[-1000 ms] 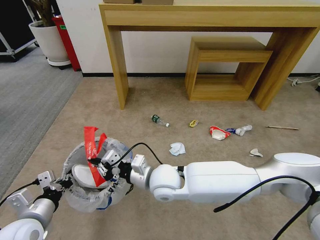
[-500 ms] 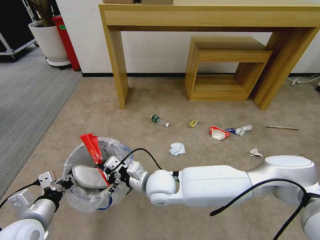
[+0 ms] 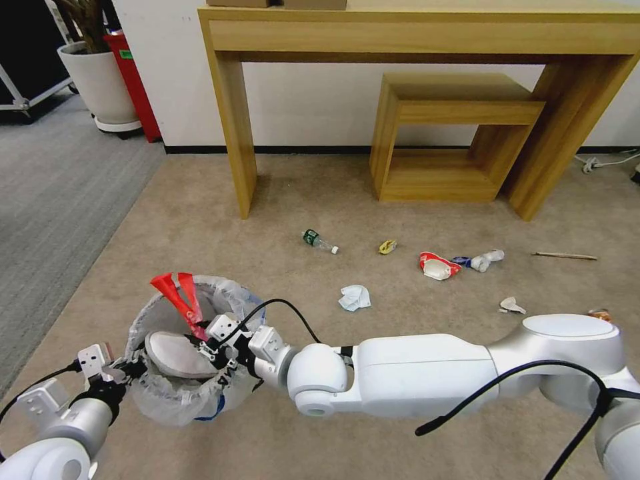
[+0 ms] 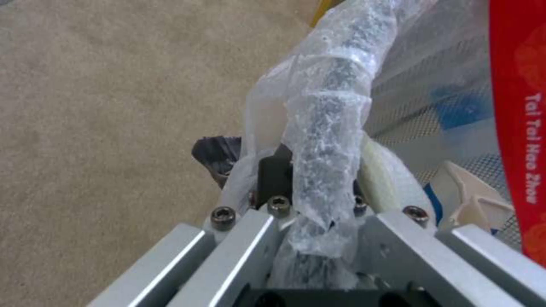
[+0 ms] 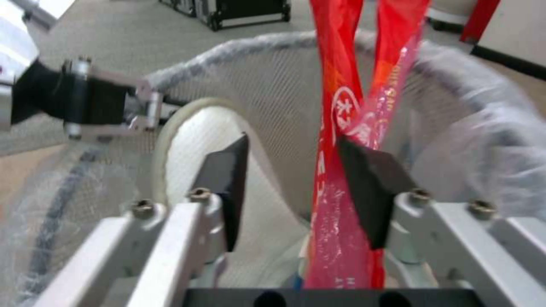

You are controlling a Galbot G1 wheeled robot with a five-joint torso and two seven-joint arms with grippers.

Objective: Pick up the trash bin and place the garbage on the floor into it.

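Counted: one trash bin [image 3: 175, 393]; one white slipper [image 3: 175, 355] and one red wrapper [image 3: 179, 297] inside it; one plastic bottle [image 3: 319, 241]; one wooden stick [image 3: 564, 255]; two crumpled white papers [image 3: 354, 297]; two tools, left tool [image 3: 127, 369] and right tool [image 3: 212, 341].

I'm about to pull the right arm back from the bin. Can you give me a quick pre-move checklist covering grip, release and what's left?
1. Left pincer shut on trash bin rim: ok.
2. Right pincer open: ok.
3. Red wrapper free of the pads: not ok, it touches one.
4. Wrapper fully inside the bin: not ok, it sticks up above the rim.
5. Slipper in the bin: ok.
6. Floor cleared: not ok, bottle and other litter remain.
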